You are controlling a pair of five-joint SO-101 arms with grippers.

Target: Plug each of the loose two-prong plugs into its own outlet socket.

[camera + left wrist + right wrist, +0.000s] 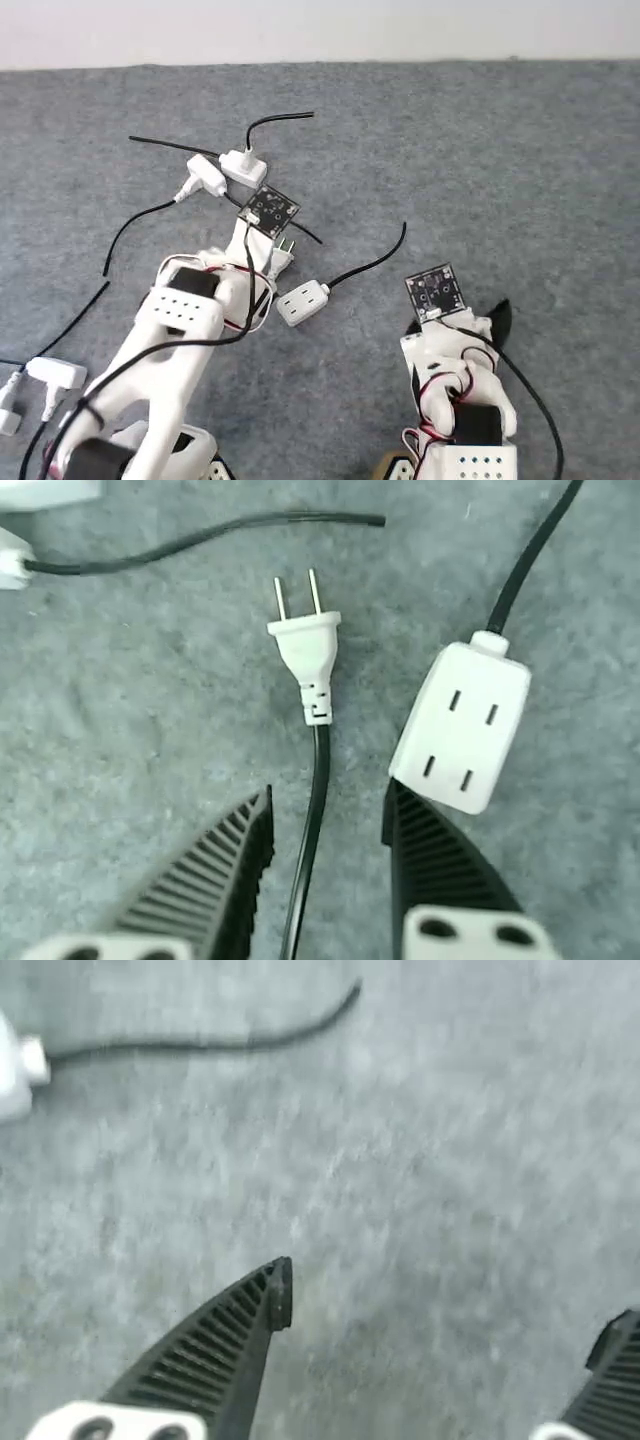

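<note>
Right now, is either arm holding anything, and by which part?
Nothing is held. The left gripper is open, its fingers either side of the white plug's cord without closing on it. The right gripper is open over bare carpet.

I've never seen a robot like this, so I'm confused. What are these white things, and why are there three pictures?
They are robot arms: the left arm and the right arm, on a grey mat. One picture looks down from above; the other two come from cameras on each arm's wrist. The left hand is open near a white plug, which lies beside a white socket block. The right hand is open above the mat. Neither holds anything.
</note>
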